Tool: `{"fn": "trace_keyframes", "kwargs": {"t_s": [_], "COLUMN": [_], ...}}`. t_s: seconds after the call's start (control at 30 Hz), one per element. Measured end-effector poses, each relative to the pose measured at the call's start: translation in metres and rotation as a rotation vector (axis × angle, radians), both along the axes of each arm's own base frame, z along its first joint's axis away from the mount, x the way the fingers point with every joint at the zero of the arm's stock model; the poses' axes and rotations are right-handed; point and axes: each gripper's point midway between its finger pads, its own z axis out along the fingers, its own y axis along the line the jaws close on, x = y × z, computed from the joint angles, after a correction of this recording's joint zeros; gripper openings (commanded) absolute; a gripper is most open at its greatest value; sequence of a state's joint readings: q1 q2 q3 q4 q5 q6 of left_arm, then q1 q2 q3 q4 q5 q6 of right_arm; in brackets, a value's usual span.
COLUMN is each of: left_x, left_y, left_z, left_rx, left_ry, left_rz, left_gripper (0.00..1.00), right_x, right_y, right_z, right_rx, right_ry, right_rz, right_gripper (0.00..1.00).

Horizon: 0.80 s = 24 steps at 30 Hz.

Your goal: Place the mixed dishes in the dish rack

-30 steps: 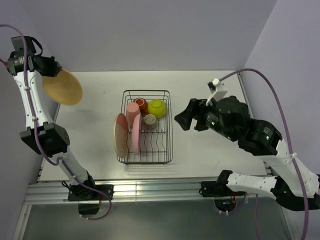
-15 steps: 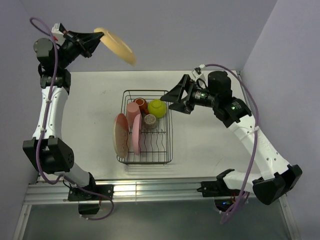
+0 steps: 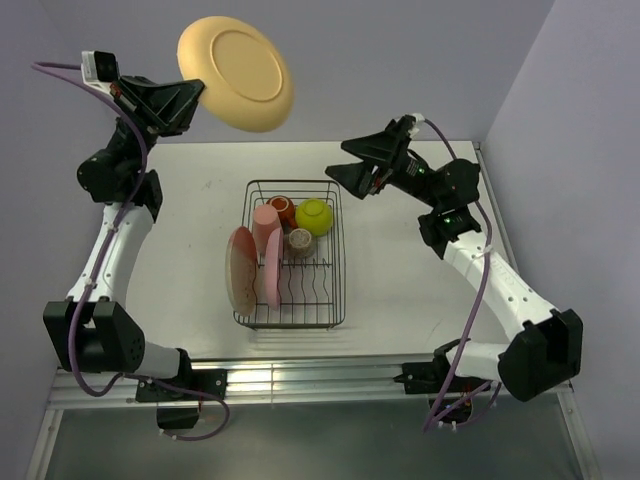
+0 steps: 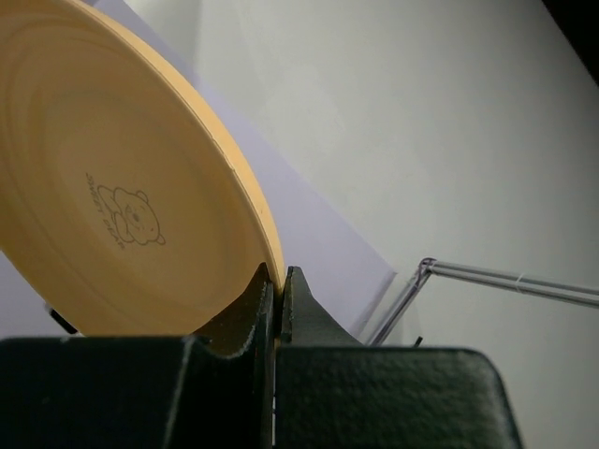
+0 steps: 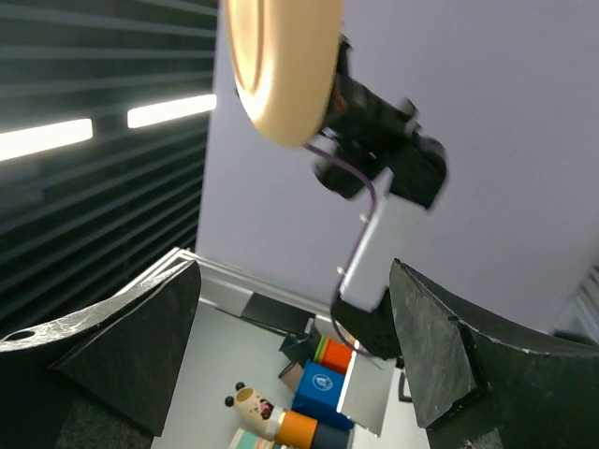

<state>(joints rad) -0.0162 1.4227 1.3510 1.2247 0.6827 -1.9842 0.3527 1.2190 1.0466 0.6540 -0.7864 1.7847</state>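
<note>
Plate (image 3: 236,72) pinched at rim by high-raised left tool (image 3: 193,94).

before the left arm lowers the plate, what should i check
1. Left gripper shut on plate rim: ok.
2. Plate turned edge-down for the slots: not ok, its underside is toward the top camera.
3. Free slots in rack beside the pink plates: ok.
4. Right gripper open and empty: ok.
5. Right gripper clear of the way down: cannot tell, it hangs near the rack's far right corner.
</note>
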Motion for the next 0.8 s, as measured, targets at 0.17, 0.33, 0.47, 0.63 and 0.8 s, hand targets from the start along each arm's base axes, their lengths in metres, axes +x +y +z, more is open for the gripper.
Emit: {"fn": "trace_keyframes", "kwargs": {"t_s": [0.17, 0.33, 0.47, 0.63, 0.8], "left_x": [-0.013, -0.019, -0.017, -0.010, -0.010], "left_y": [-0.014, -0.024, -0.024, -0.026, -0.034], "left_z": [-0.009, -0.012, -0.015, -0.026, -0.034], "left_rx": [-0.076, -0.134, -0.178, -0.199, -0.201], "left_ry": [0.041, 0.074, 0.096, 0.140, 0.169], "left_rz": [-0.053, -0.089, -0.086, -0.085, -0.106], "left_gripper": [0.00, 0.00, 0.00, 0.00, 0.00], "right_x": [0.029, 0.058, 0.068, 0.069, 0.069], "right_y": [0.008, 0.016, 0.021, 0.027, 0.035], "right_z": [0.015, 0.010, 0.014, 0.035, 0.056], "right_rx": [0.065, 0.099, 0.142, 0.220, 0.263], "right_ry": [-0.034, -0.019, -0.021, -0.064, -0.110], "right_rz": [0.005, -0.002, 0.006, 0.023, 0.044], "right_gripper": [0.86, 0.85, 0.83, 0.81, 0.76]}}
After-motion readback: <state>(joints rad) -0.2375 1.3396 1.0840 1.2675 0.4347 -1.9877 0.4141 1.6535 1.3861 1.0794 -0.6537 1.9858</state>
